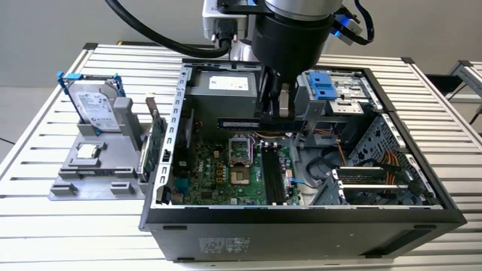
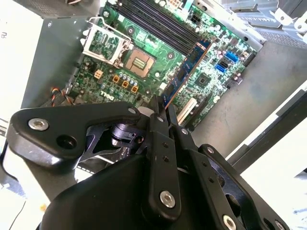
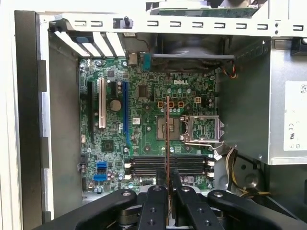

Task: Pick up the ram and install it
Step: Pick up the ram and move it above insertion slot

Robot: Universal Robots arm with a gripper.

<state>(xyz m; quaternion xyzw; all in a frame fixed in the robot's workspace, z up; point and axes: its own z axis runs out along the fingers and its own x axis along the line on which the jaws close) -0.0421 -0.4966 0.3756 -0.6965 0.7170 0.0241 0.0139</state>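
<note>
My gripper (image 1: 272,121) hangs inside the open computer case (image 1: 301,217), shut on the ram (image 1: 239,123). The ram is a thin dark stick held level, sticking out toward the exterior view's left, above the motherboard (image 1: 218,175). In the second wrist view the ram (image 2: 184,72) runs out from the gripper (image 2: 161,104) over the green board. In the first wrist view I see the ram (image 3: 167,139) edge-on, rising from the gripper (image 3: 168,176) across the long black memory slots (image 3: 168,165). Those slots (image 1: 272,172) lie below and nearer the case front than the stick.
Outside the case, at the exterior view's left, a grey fixture (image 1: 90,169) holds a hard drive (image 1: 96,110) upright, with a green card (image 1: 154,144) beside it. Inside are the power supply (image 1: 226,90), the processor socket (image 1: 239,152), blue drive bays (image 1: 324,84) and orange cables (image 1: 376,169).
</note>
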